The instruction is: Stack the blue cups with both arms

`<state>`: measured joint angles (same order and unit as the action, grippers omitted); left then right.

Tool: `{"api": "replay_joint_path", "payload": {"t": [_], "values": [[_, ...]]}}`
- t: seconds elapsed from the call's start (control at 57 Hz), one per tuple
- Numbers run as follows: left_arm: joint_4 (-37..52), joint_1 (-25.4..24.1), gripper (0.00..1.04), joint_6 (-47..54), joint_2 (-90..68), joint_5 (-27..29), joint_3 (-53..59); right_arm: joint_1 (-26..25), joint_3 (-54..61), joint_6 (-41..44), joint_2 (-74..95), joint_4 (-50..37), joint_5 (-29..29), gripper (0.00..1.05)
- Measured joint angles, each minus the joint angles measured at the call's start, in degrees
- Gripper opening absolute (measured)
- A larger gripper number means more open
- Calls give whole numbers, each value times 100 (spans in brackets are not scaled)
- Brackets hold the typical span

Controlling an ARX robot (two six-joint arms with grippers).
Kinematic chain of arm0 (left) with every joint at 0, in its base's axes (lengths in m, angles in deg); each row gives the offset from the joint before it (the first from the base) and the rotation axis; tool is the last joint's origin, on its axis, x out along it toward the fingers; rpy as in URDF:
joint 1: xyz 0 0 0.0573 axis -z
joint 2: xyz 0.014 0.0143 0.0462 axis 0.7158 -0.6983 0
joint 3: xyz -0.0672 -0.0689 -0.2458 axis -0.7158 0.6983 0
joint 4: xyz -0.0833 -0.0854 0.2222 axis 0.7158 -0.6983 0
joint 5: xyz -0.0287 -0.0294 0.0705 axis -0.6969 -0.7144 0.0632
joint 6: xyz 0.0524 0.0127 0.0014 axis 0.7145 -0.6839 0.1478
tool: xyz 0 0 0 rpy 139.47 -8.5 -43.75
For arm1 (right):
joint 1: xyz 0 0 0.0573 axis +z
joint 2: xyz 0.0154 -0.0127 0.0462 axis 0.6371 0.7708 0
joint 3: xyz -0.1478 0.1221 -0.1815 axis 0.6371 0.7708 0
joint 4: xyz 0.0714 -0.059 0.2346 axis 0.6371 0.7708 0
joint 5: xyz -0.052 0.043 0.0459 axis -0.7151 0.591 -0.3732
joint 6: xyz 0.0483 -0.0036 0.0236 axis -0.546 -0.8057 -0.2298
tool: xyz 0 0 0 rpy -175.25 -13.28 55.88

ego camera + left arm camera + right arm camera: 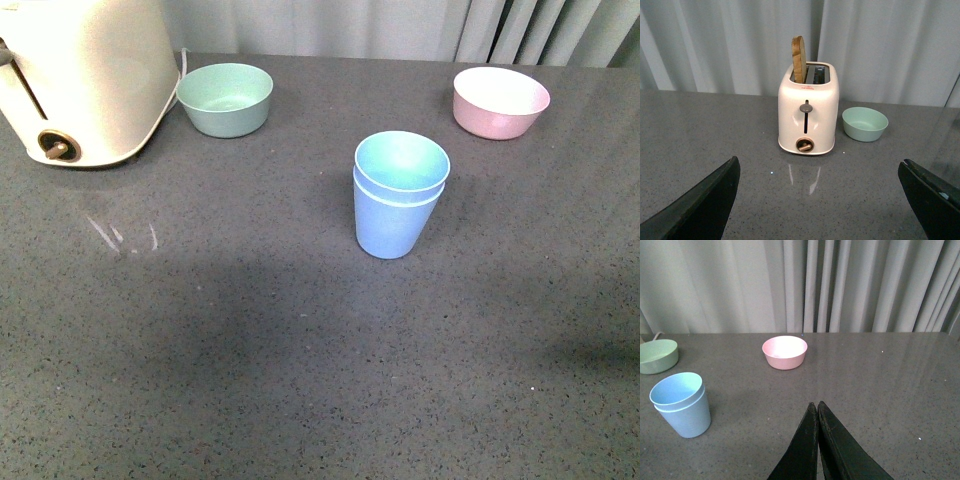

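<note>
Blue cups (398,200) nested, upright, matte; left end effector (820,200) spread; right end effector (817,407) pressed together.

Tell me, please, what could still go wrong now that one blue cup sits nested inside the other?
The upper cup seems to sit slightly askew in the lower cup, so a knock might tip the stack. The right gripper is shut and well above the table; swinging toward the stack could hit it. The left gripper is open facing the toaster, which a forward move could bump.
</note>
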<state>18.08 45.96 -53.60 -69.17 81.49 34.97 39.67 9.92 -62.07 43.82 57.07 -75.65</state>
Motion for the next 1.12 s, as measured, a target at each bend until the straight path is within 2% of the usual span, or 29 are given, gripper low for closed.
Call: {"api": "replay_joint_path", "payload": {"t": [0.193, 0.368, 0.544, 1.123], "values": [[0, 0, 96, 0, 0, 0, 0, 0, 0, -2, -2, 0, 0, 33], [2, 0, 96, 0, 0, 0, 0, 0, 0, -2, -2, 0, 0, 70], [0, 0, 96, 0, 0, 0, 0, 0, 0, -7, -2, 0, 0, 97], [0, 0, 96, 0, 0, 0, 0, 0, 0, -7, -2, 0, 0, 96]]}}
